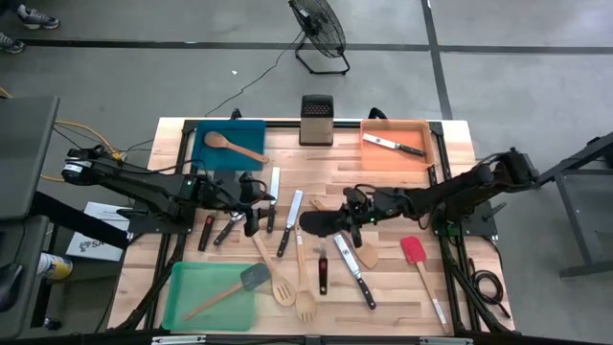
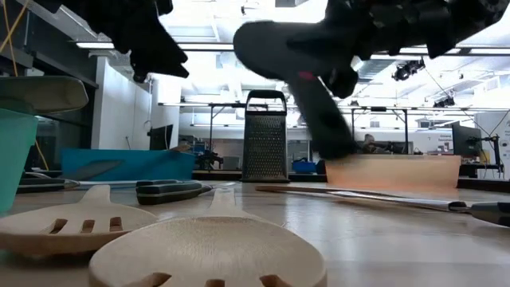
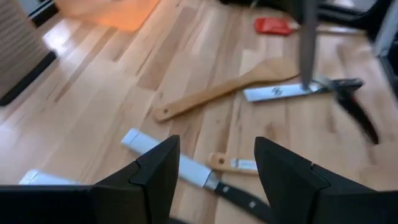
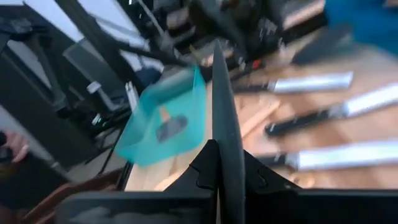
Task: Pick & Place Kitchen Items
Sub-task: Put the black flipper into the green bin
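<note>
My right gripper (image 1: 352, 213) is over the table's middle, shut on a black spatula (image 1: 318, 222) that hangs clear of the wood. In the right wrist view the spatula (image 4: 219, 93) shows edge-on between my fingers. My left gripper (image 1: 255, 209) hovers open at the centre left, with nothing between its fingers (image 3: 155, 174). Beneath it a steel knife (image 3: 186, 168) lies flat on the table. More knives (image 1: 290, 222), wooden spoons (image 1: 281, 283) and a red spatula (image 1: 414, 251) lie flat on the table. My right gripper pinches the black spatula between its two fingers, which press on its flat faces (image 4: 225, 155). The fingers come nearly level from the table's right. The broad head (image 2: 267, 44) reaches out toward the left. The other end (image 2: 331, 131) slants down, clear of the table.
A blue tray (image 1: 251, 129) at the far left holds a wooden spoon. An orange tray (image 1: 369, 158) at the far right holds a knife. A green tray (image 1: 187, 307) at the near left holds a grey spatula. A metal grater (image 1: 316, 120) stands at the far edge.
</note>
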You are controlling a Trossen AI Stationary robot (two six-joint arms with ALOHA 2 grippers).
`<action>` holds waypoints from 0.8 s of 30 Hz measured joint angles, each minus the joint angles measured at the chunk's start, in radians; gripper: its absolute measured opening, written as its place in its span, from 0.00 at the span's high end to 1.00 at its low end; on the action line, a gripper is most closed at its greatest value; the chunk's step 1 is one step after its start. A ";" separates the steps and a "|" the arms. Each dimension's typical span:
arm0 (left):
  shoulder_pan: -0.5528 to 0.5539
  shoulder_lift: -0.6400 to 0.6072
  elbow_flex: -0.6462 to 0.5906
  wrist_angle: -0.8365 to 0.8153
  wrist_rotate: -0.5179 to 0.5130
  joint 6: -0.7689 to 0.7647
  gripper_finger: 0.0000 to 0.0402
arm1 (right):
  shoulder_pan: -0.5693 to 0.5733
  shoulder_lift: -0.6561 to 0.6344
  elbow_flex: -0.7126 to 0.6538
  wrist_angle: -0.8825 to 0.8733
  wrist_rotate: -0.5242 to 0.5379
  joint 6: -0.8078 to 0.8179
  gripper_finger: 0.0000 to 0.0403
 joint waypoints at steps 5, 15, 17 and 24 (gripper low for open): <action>0.000 0.010 0.000 0.072 0.024 0.015 0.49 | -0.028 -0.078 0.000 -0.016 0.070 -0.088 0.99; 0.000 0.100 0.000 0.240 0.015 0.042 0.49 | -0.080 -0.148 0.000 0.026 0.276 -0.170 0.99; 0.000 0.133 0.000 0.293 -0.007 0.090 0.49 | -0.086 -0.148 0.000 0.043 0.334 -0.171 0.99; 0.000 0.248 0.000 0.466 -0.058 0.289 0.49 | -0.092 -0.148 0.000 0.069 0.486 -0.170 0.99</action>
